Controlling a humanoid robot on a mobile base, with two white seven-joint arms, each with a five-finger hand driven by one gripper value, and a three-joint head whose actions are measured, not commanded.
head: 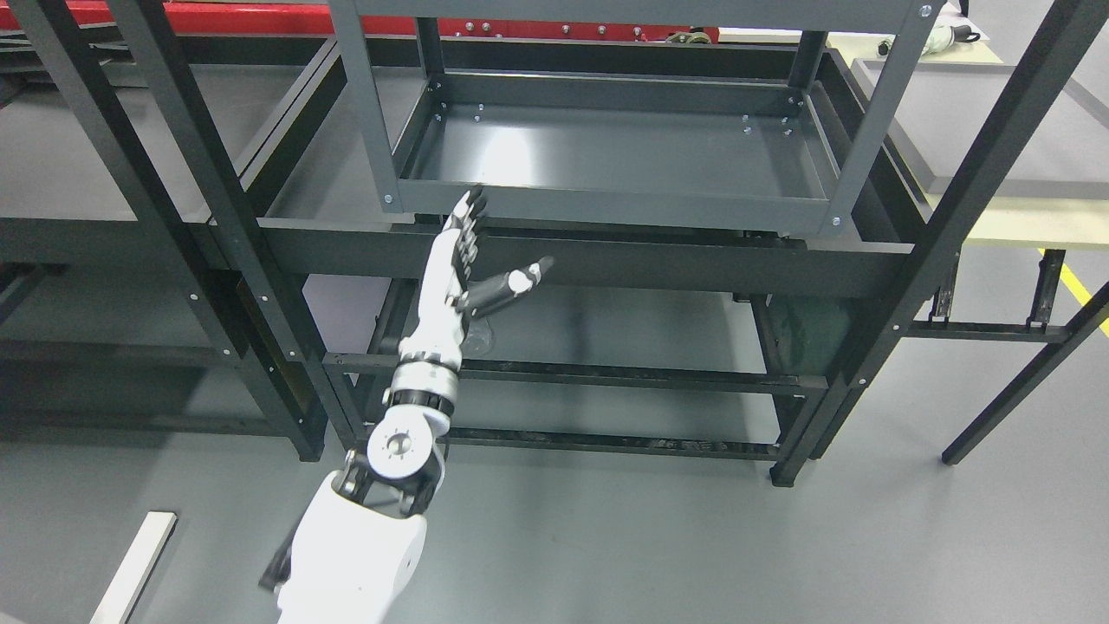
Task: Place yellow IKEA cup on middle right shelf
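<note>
The left hand reached up from the lower left, its white forearm crossing the front of the dark metal rack. The fingers were stretched out straight and close together, pointing upward toward the front rim of the grey shelf tray, and the thumb stuck out to the right. The hand was wide open and held nothing. Its fingertips lay just below the tray's front edge; whether they touched it could not be told.

The tray sat in the upper part of the rack, with light glinting off its bare floor. Below it ran a thick black crossbar, and lower still a pair of thin rails spanned the frame above the grey floor.

No yellow cup showed anywhere in the head view, so its place could not be told.

A pale desk stood at the right, behind the rack's slanted post. A white strip lay on the floor at the lower left.
</note>
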